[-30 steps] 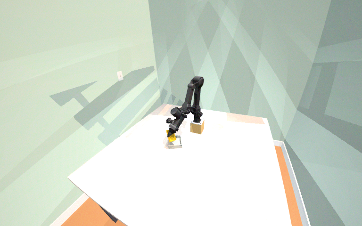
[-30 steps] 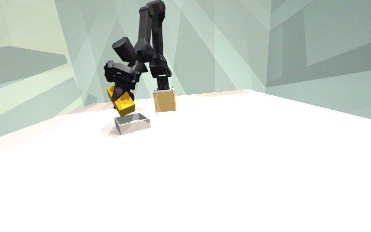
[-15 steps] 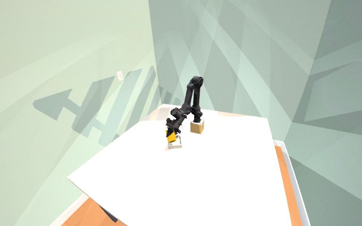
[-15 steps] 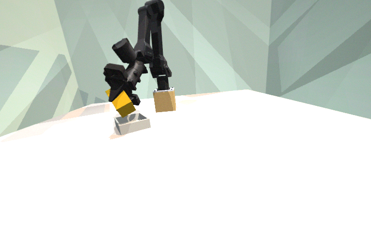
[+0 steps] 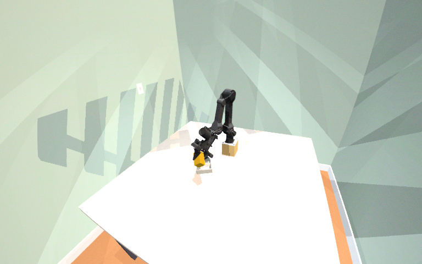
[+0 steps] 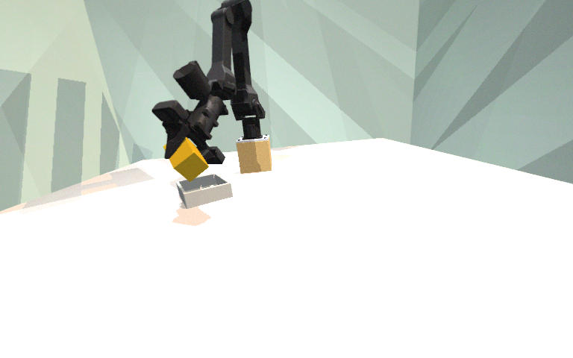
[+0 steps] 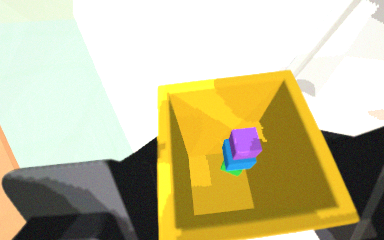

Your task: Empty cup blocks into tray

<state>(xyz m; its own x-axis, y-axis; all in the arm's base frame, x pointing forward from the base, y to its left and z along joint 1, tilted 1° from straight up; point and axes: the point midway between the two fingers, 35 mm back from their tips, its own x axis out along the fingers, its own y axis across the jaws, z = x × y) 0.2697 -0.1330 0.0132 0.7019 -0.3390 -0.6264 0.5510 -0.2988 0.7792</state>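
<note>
The arm (image 5: 219, 115) (image 6: 221, 46) rises from its tan pedestal (image 5: 229, 149) (image 6: 253, 156) behind the tray (image 5: 204, 171) (image 6: 207, 196), as the exterior view shows, folds at a high elbow well above the tray, and drops its forearm steeply toward it. The wrist is bent, bringing the gripper (image 5: 198, 154) (image 6: 179, 152) (image 7: 215, 128) low near the tray's back left side in that view. Its fingers stand partly open, clamped on opposite sides of the yellow cup (image 5: 199, 159) (image 6: 189, 160) (image 7: 295, 165). The cup is strongly tilted, held off the table (image 5: 264, 192) (image 6: 316, 261) just above the tray's edge. Purple (image 7: 245, 142), blue (image 7: 240, 162) and green (image 7: 233, 171) blocks show inside it.
</note>
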